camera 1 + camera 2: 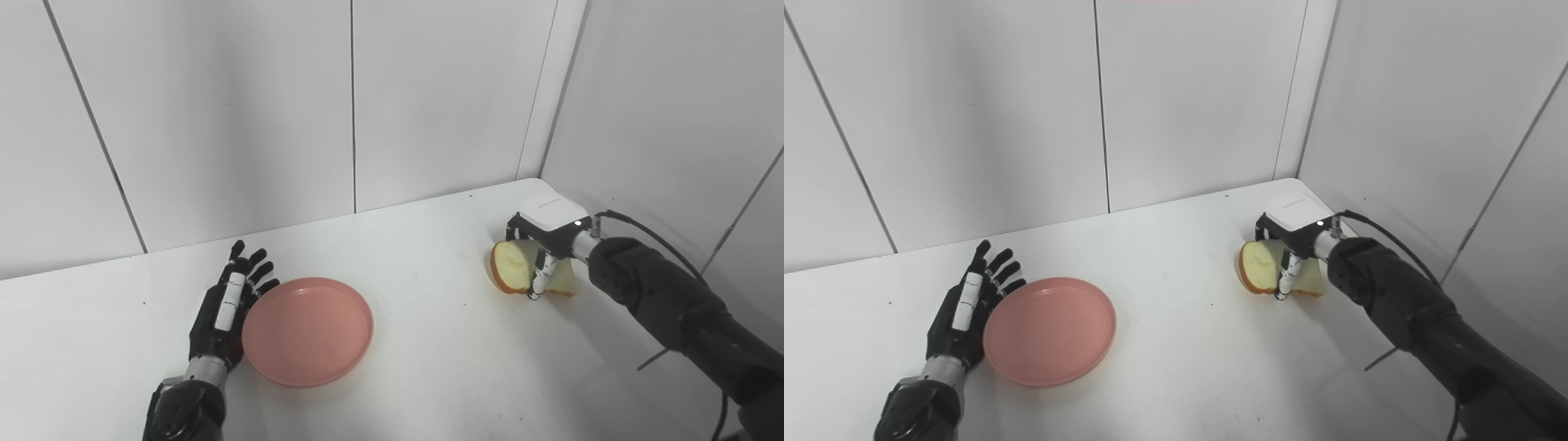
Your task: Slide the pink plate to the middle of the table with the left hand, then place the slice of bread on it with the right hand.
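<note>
**Right hand on bread, left hand beside plate**

The right hand point(547, 236) is at the far right part of the table point(429, 367), near the corner of the walls. Its fingers point(539, 275) are closed around the bread point(513, 267); the thumb goes across the cut face and the other fingers sit behind the slice. The bread lies nearly flat w/ the pale crumb facing up. Whether it touches the table or is just above it, I cannot tell.

The left hand point(225, 309) stands on its edge at the left side, fingers straight and spread apart, holding nothing. Its inner side is against the left rim of the plate point(308, 331). The pink plate lies flat, left of the table's middle, w/ nothing on it, well apart from the bread.
</note>
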`<act>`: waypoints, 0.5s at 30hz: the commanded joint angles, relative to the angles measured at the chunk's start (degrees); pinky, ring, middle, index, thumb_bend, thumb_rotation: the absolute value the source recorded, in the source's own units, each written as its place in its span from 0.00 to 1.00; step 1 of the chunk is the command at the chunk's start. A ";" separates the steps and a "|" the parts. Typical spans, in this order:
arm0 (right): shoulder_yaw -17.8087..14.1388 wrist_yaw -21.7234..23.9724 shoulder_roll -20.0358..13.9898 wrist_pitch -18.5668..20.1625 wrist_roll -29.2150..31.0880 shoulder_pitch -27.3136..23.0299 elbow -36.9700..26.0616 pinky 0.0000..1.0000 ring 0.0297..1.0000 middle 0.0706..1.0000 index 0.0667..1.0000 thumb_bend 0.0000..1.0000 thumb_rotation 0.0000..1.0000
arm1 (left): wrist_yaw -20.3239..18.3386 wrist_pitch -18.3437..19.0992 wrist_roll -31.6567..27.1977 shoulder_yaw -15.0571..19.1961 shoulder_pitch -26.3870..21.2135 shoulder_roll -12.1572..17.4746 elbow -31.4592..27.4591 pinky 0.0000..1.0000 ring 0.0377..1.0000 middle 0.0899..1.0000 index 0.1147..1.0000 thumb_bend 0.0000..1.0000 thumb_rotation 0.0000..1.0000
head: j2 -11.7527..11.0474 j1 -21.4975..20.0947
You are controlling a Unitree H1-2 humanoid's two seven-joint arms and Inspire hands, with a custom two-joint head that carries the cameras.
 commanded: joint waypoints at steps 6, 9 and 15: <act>0.33 3.09 -1.29 -2.50 -1.06 1.23 -5.65 0.25 0.29 0.37 0.49 0.52 0.01 | 0.46 2.67 0.51 -0.79 3.97 -0.52 1.81 0.80 0.89 0.90 1.00 0.92 0.76 | 0.58 0.21; -0.44 5.81 -1.99 -1.85 -0.68 -0.06 -9.19 0.23 0.26 0.37 0.48 0.52 0.01 | 0.66 2.52 0.45 -0.78 3.68 -0.40 2.47 0.79 0.88 0.89 1.00 0.91 0.76 | 0.37 0.11; -2.38 11.80 -2.93 -1.68 0.60 -2.36 -16.29 0.27 0.31 0.37 0.49 0.52 0.01 | 0.60 2.44 0.60 -0.95 3.50 -0.29 2.97 0.79 0.89 0.89 1.00 0.91 0.77 | 0.45 0.34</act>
